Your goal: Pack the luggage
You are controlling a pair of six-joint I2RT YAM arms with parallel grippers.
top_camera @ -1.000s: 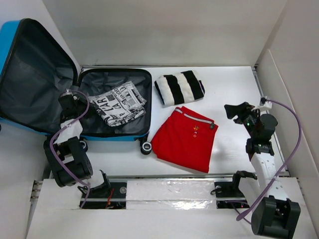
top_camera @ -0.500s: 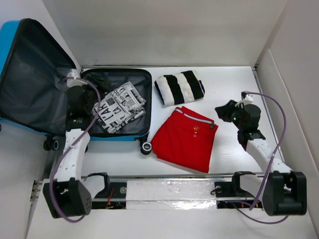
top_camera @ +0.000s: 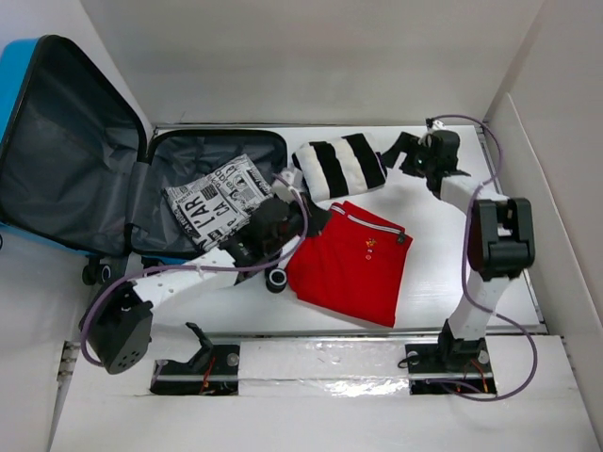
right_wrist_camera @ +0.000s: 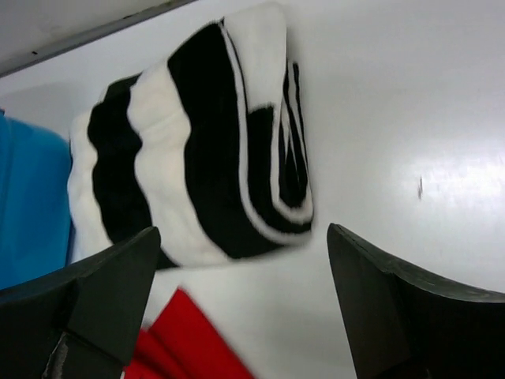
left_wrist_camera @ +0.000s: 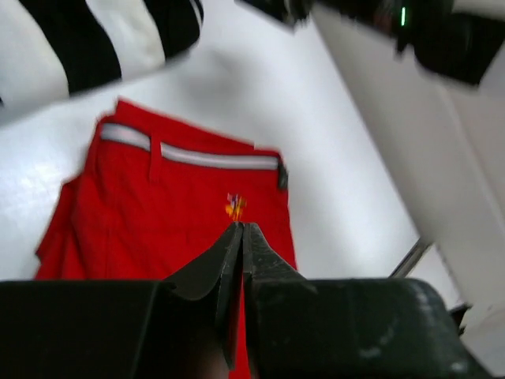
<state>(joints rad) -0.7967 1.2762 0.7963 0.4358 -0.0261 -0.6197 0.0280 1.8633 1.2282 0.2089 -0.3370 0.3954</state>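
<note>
The luggage [top_camera: 66, 151] is a bright-blue suitcase lying open at the left, lid propped up, with dark grey lining. A folded newspaper-print garment [top_camera: 215, 200] lies in its base. Red shorts [top_camera: 353, 262] lie on the table to its right, and also show in the left wrist view [left_wrist_camera: 173, 205]. My left gripper [top_camera: 317, 215] is shut and empty, high above the shorts' left edge, as the left wrist view [left_wrist_camera: 242, 230] shows. My right gripper [top_camera: 398, 153] is open and empty beside the right end of the folded black-and-white striped garment [top_camera: 339, 166]. The right wrist view [right_wrist_camera: 243, 230] faces that garment [right_wrist_camera: 197, 158].
White walls [top_camera: 311, 56] enclose the table at the back and both sides. The suitcase's black wheel [top_camera: 276, 280] sits by the shorts' lower left corner. A blue edge of the suitcase [right_wrist_camera: 31, 205] shows left of the striped garment. The right arm [left_wrist_camera: 410, 31] crosses the left wrist view's top right.
My left arm swung right, from over the suitcase base to the red shorts' left edge. My right arm moved up and left to the striped garment's right end.
</note>
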